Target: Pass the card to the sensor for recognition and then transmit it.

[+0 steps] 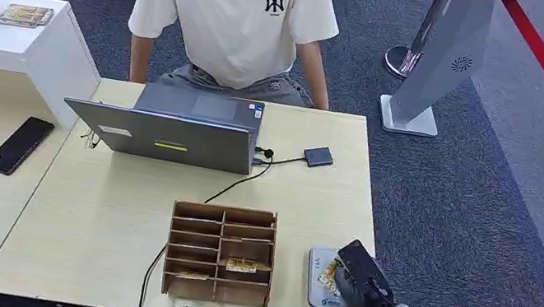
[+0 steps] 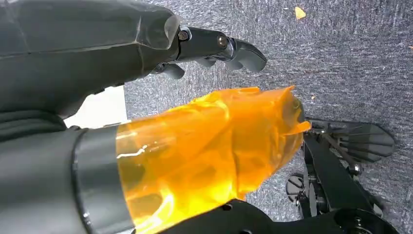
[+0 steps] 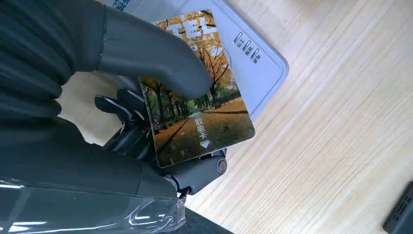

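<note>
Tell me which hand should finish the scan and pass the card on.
Right. The right hand already holds the card over the grey sensor on the table. The left hand hangs above the carpet, holding nothing.

Evenly and softly lit from overhead, bright without harsh shadows. Faint shade only under the laptop [image 1: 171, 137] on the bench [image 1: 108, 218]. Sharp glare streaks on the orange film [image 2: 209, 156] and clear wrap [image 3: 156, 217]. Close-up hand [image 3: 73, 97] slightly soft; card [image 3: 199, 92] print crisp.
</note>
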You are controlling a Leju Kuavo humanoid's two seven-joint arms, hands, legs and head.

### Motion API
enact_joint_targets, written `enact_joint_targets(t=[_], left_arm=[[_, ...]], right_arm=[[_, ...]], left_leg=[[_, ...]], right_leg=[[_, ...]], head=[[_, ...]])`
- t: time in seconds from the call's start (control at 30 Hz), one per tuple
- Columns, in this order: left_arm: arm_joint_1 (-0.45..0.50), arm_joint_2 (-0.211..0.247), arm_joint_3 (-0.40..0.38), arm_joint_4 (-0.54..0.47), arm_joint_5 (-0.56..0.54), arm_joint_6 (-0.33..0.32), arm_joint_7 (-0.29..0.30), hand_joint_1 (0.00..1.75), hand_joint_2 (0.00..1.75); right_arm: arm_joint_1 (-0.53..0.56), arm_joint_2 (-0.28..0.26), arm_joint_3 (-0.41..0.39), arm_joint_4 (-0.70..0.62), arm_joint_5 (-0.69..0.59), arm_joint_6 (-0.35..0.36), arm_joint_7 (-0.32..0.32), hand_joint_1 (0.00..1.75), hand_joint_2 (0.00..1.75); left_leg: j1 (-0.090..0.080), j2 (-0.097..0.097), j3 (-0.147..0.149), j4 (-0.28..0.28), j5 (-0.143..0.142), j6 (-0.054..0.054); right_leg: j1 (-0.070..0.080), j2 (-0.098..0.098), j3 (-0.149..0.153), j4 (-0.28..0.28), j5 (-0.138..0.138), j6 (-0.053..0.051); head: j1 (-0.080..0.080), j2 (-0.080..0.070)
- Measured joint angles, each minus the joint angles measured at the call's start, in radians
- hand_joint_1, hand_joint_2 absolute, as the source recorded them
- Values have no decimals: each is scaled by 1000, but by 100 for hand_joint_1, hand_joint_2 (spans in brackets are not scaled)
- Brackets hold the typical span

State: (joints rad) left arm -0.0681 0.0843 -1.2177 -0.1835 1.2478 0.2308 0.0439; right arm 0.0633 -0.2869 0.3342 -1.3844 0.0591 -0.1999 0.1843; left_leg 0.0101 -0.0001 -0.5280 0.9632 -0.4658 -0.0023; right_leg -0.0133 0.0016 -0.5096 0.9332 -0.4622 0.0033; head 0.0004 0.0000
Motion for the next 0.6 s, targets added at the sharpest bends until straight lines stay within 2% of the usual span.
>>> enact_joint_targets(t=[0.6], left_arm=[[0,0,0,0,-4,-4,-1,0,0]], right_arm=[[-1,0,1,2,0,0,-3,175,175]], left_leg=[[0,0,0,0,0,0]], right_leg=[[0,0,0,0,0,0]], head=[[0,0]])
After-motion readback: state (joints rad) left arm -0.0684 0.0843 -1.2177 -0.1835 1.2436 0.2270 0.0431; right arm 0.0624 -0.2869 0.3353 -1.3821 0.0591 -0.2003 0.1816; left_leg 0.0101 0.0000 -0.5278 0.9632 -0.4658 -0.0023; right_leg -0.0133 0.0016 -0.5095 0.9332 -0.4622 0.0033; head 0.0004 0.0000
